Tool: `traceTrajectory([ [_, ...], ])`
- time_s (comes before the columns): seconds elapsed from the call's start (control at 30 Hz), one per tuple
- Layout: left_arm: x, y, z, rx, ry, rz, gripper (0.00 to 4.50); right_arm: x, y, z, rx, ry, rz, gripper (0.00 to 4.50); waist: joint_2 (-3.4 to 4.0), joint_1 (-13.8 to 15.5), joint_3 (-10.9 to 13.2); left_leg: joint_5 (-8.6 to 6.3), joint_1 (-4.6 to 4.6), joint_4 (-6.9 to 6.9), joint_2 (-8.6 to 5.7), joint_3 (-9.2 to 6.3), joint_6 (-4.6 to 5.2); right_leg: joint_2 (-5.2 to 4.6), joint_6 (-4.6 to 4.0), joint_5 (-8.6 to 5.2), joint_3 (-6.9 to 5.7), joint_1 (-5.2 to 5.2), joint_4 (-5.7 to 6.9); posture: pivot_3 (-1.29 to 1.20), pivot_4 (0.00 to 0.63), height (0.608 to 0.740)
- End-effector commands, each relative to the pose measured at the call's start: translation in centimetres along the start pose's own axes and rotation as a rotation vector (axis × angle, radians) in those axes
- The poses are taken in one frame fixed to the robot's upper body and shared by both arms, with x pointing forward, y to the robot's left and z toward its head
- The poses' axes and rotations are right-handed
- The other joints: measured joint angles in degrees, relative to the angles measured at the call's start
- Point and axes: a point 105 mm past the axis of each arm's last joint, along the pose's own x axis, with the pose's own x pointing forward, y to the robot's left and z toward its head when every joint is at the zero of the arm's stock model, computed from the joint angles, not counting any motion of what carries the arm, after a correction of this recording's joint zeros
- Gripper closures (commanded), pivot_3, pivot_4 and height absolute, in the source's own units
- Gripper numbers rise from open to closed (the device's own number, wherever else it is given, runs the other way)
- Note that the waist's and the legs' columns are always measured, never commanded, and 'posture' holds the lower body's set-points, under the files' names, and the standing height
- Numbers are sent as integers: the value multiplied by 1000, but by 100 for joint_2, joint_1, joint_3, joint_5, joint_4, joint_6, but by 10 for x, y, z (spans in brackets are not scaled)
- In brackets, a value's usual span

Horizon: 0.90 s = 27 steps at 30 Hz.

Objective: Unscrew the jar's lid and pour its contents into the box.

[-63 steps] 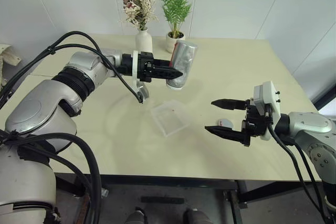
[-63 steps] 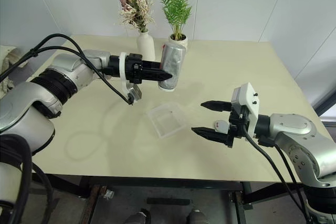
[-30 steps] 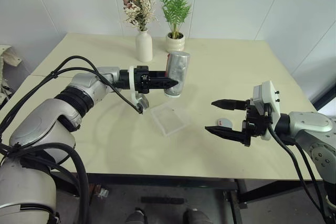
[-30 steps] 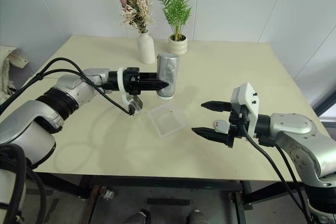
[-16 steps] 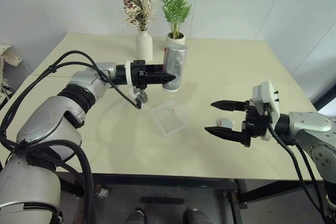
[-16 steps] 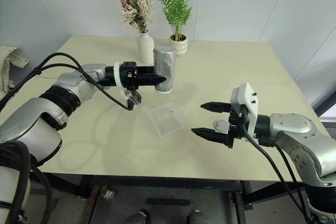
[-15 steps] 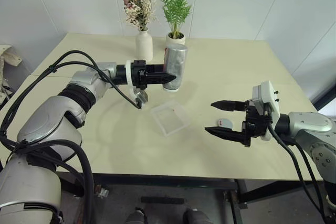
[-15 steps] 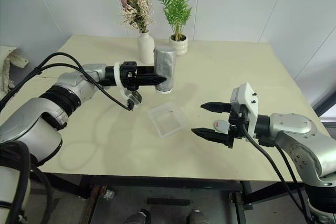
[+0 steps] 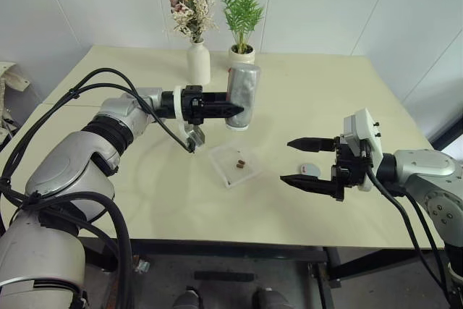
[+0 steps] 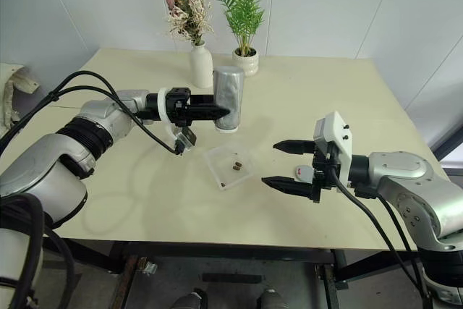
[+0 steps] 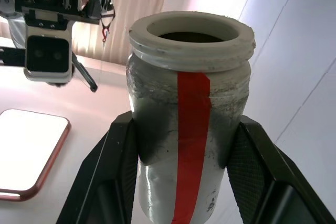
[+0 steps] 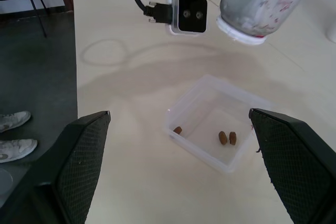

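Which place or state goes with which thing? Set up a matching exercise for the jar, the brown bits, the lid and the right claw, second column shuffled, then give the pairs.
Column one:
1. jar
2. brown bits
3. lid
4. right claw

Column two:
A. lying inside the clear box
B. open, holding nothing
C. held upside down in the left claw, above the table
D. flat on the table, by the right claw's fingers

Pairs: 1-C, 2-A, 3-D, 4-B
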Motion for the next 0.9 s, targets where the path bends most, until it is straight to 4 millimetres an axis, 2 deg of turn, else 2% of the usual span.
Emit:
traceTrajectory([
  [0.03, -11, -1, -42, -272, 260, -64, 2433, -2, 0, 12, -51, -36, -6, 36, 0, -11, 0, 0, 0, 0, 0, 1, 0, 0, -1, 0, 0, 0, 0, 0, 150, 740],
  [0.07, -13, -6, -39, -352, 275, -102, 2433, -2, 0, 11, -52, -35, -6, 36, 0, -9, 0, 0, 1, -1, 0, 3, 0, 0, -1, 0, 1, 0, -1, 0, 150, 740],
  [0.13, -21, -13, -32, -620, 371, -131, 2433, -3, 0, 11, -54, -36, -11, 36, 1, 0, -1, 0, 1, -3, 0, 3, 0, -1, -1, 0, 1, 0, -3, 0, 150, 740],
  [0.17, -24, -17, -29, -663, 380, -159, 2433, -3, -1, 11, -56, -36, -12, 36, 1, 1, -1, 0, 1, -3, 0, 5, 0, -1, -1, 0, 1, 0, -6, 0, 150, 740],
  [0.23, -39, -29, -29, -888, 553, -181, 2433, -3, -2, 12, -60, -41, -15, 36, 4, 3, -2, -1, 1, -2, 0, 9, 1, -2, -1, 1, 2, 0, -7, 0, 150, 740],
  [0.3, -62, -49, -29, -1207, 825, -160, 2433, -3, -3, 13, -65, -44, -18, 36, 7, 0, -4, 0, 3, -1, 1, 15, 1, -2, -3, 2, 4, 1, -7, 0, 150, 740],
  [0.4, -76, -57, -27, -1435, 956, -95, 2433, -4, -4, 14, -66, -50, -19, 36, 6, -7, -4, 1, 5, 5, 6, 20, 3, 0, -9, 6, 5, 0, -1, 0, 150, 740],
  [0.43, -85, -68, -20, -1602, 1055, -62, 2433, -5, -5, 15, -64, -62, -15, 36, 7, -4, -4, 1, 4, 8, 8, 19, 3, 1, -9, 6, 5, 0, 0, 0, 150, 740],
  [0.5, -96, -80, 10, -1948, 1131, 44, 2433, -7, -4, 18, -54, -85, 4, 36, 9, -1, -5, 0, 4, 15, 7, 18, 5, 0, -8, 7, 4, 1, 5, 0, 150, 740],
  [0.53, -98, -82, 20, -2055, 1134, 76, 2433, -8, -3, 18, -51, -90, 11, 36, 13, -3, -7, 0, 5, 19, 7, 18, 6, 0, -7, 7, 4, 6, 6, 0, 150, 740],
  [0.6, -104, -84, 28, -2218, 1157, 189, 2433, -9, -3, 15, -59, -69, 18, 36, 13, -9, -7, -2, 12, 27, 7, 16, 10, 0, -6, 8, 3, 16, 6, 0, 150, 740],
  [0.67, -107, -82, 33, -2297, 1148, 246, 2433, -9, -4, 15, -64, -68, 16, 36, 12, -28, -7, -3, 14, 33, 8, 14, 10, 1, -4, 11, 4, 19, 10, 0, 150, 740],
  [0.7, -107, -82, 42, -2386, 1130, 264, 2433, -8, -5, 16, -66, -74, 14, 36, 12, -27, -7, -2, 14, 36, 9, 13, 11, 1, -3, 14, 4, 18, 12, 0, 150, 740],
  [0.8, -104, -74, 64, -2482, 1022, 216, 2433, -6, -5, 17, -68, -80, 14, 36, 13, -23, -7, 1, 16, 40, 9, 8, 11, 2, -4, 16, 3, 19, 20, 0, 150, 740],
  [0.9, -105, -69, 69, -2533, 995, 228, 2433, -6, -4, 15, -69, -77, 18, 36, 13, -13, -7, 3, 21, 42, 9, 6, 11, 2, -6, 17, 3, 24, 23, 0, 150, 740],
])
